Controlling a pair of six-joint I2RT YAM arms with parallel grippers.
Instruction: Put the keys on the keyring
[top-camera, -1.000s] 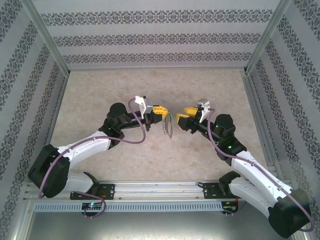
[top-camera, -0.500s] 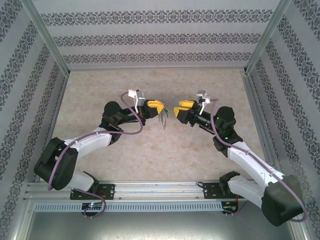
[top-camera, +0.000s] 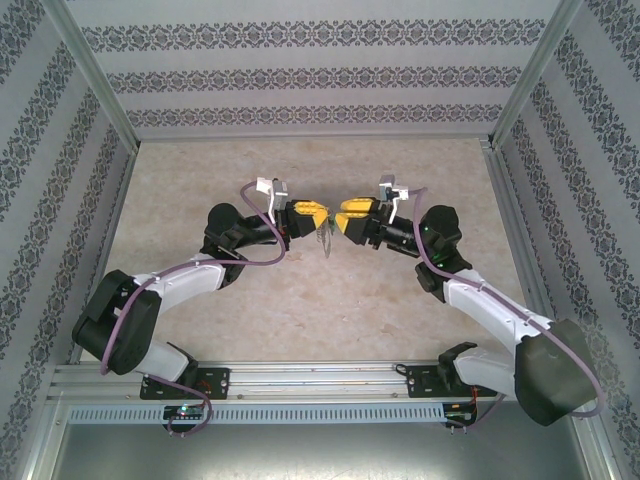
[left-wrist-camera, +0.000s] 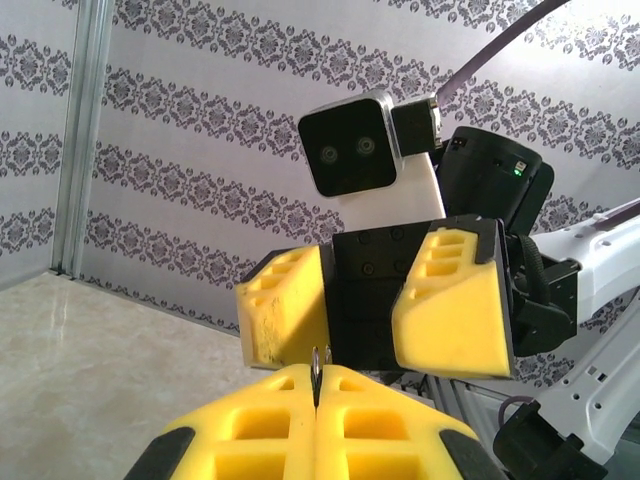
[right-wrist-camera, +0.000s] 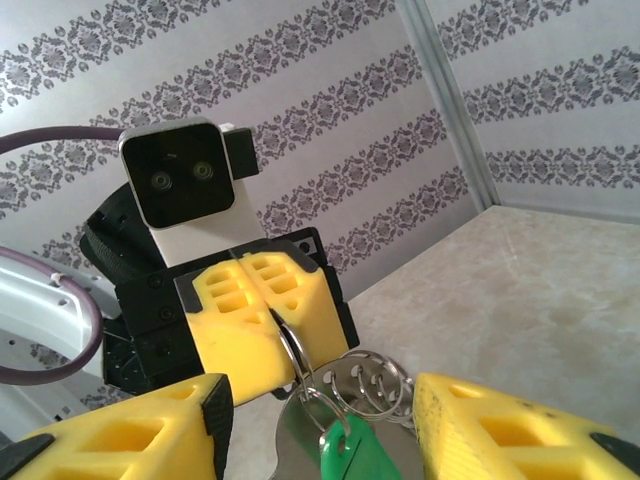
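My left gripper is shut on a thin metal ring of the keyring, held above the table. From it hangs the grey metal loop with several small rings. The keys' green tag dangles on a split ring at the bottom of the right wrist view; the silver key itself is hard to make out. My right gripper faces the left one, open, with one yellow finger on each side of the hanging bunch. Its right finger is close to the small rings.
The beige marble-look tabletop lies below both grippers. Patterned walls and metal posts enclose it on three sides. The arms' mounting rail runs along the near edge.
The right arm has swung left to meet the left gripper, and its jaws now straddle the hanging keyring and have narrowed slightly. The left gripper rose a little early on, then held still.
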